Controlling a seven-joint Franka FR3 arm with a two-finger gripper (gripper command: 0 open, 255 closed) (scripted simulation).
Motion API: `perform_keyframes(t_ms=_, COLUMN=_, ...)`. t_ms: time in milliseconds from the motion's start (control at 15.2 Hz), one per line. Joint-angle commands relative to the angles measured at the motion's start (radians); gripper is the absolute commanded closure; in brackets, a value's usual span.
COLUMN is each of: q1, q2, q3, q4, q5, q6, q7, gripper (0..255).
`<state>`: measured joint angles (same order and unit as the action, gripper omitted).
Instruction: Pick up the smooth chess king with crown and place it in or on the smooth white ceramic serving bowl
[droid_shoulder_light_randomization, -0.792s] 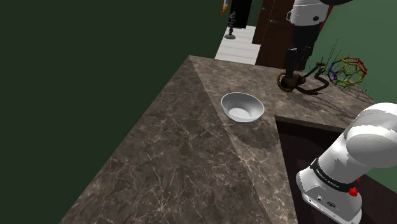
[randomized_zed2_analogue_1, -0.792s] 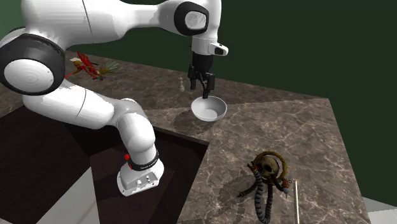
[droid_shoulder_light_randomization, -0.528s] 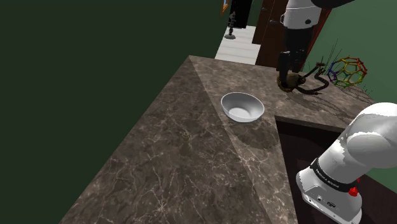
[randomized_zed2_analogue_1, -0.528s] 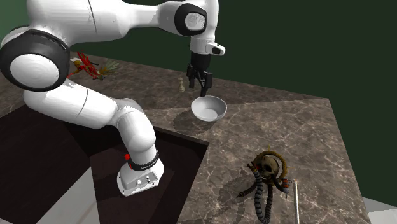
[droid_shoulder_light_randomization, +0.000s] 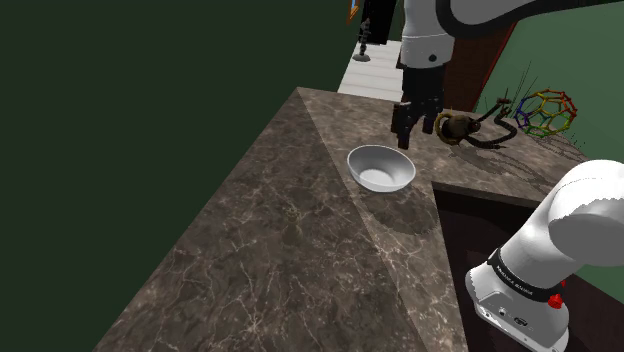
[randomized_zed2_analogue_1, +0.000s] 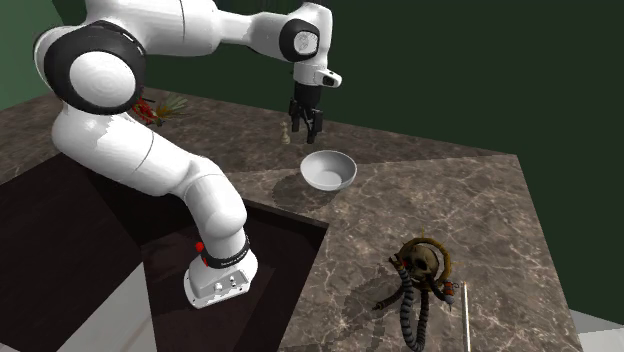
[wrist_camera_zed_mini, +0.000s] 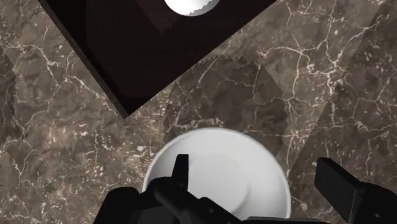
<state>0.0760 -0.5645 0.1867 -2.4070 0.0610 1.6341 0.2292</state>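
Over the brown marbled table (droid_shoulder_light_randomization: 280, 250), my black claw (droid_shoulder_light_randomization: 402, 126) hangs spread and empty, near the round white bowl (droid_shoulder_light_randomization: 365, 158). I judge the spread fingers are set to take the small pale chess king (randomized_zed2_analogue_1: 290, 130) standing close by.

1. Hand (wrist_camera_zed_mini: 253, 170): two black fingers (wrist_camera_zed_mini: 340, 184) stand well apart, nothing clasped between them.
2. White bowl (wrist_camera_zed_mini: 219, 149) lies directly under the hand, between the fingers; interior smooth, bare.
3. Bowl rests on brown veined marble bench (wrist_camera_zed_mini: 318, 76).
4. Beyond the bowl: dark angular recess (wrist_camera_zed_mini: 127, 57) cut into the bench.
5. White rounded part (wrist_camera_zed_mini: 191, 5) sits at the recess's far edge; identity unclear.
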Motion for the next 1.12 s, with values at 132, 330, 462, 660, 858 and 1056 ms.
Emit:
perform_keyframes(t_ms=132, q1=0.027, q2=0.098, q3=0.071, q4=0.035, q5=0.05, q6=0.063, q7=0.093, gripper=0)
perform_keyframes(t_ms=330, q1=0.042, q2=0.183, q3=0.121, q4=0.077, q5=0.072, q6=0.107, q7=0.159, gripper=0)
perform_keyframes(t_ms=462, q1=0.052, q2=0.244, q3=0.152, q4=0.111, q5=0.081, q6=0.135, q7=0.203, gripper=0)
perform_keyframes(t_ms=660, q1=0.065, q2=0.34, q3=0.196, q4=0.171, q5=0.083, q6=0.174, q7=0.272, gripper=0)
perform_keyframes(t_ms=858, q1=0.08, q2=0.443, q3=0.235, q4=0.241, q5=0.072, q6=0.208, q7=0.342, gripper=0)
perform_keyframes(t_ms=1056, q1=0.1, q2=0.552, q3=0.268, q4=0.321, q5=0.048, q6=0.234, q7=0.415, gripper=0)
